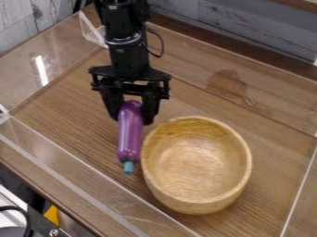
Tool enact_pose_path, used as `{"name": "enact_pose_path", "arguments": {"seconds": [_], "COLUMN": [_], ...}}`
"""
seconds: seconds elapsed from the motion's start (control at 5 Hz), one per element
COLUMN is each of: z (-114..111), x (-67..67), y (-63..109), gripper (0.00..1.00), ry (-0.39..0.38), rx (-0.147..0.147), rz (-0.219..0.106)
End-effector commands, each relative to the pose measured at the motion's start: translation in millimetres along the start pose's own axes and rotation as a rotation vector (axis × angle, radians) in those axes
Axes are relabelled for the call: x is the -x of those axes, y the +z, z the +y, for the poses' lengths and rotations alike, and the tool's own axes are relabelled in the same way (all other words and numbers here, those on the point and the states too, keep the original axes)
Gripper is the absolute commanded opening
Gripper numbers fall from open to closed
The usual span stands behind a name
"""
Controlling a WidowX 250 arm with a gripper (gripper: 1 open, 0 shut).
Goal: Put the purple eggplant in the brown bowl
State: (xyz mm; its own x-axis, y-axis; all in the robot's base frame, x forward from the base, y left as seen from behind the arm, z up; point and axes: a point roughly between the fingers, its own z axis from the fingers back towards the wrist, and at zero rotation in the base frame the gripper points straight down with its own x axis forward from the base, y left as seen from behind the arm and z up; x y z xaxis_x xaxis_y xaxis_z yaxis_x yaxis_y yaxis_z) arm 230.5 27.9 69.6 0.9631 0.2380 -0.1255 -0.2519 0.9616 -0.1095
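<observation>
"Where's the purple eggplant?"

"Just left of the brown bowl in the view, its teal tip toward the viewer."

"And the gripper?"

"Closed around the eggplant's far end."

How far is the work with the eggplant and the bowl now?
Already done: the claw has the purple eggplant gripped near its upper end. In hand: the eggplant hangs with its teal tip down, beside the left rim of the wooden bowl in the picture. Left: bring it over the bowl's opening and release it inside.
</observation>
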Motion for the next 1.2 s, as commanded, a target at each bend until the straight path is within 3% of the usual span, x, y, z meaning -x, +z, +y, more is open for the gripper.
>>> {"name": "enact_pose_path", "arguments": {"seconds": [0.0, 1.0], "z": [-8.1, -21.5], "x": [-3.9, 3.2], "y": [18.1, 22.4], "gripper": [0.00, 0.00], "ry": [-0.012, -0.060], "rx": [0.006, 0.007], "rz": [-0.068, -0.095]}}
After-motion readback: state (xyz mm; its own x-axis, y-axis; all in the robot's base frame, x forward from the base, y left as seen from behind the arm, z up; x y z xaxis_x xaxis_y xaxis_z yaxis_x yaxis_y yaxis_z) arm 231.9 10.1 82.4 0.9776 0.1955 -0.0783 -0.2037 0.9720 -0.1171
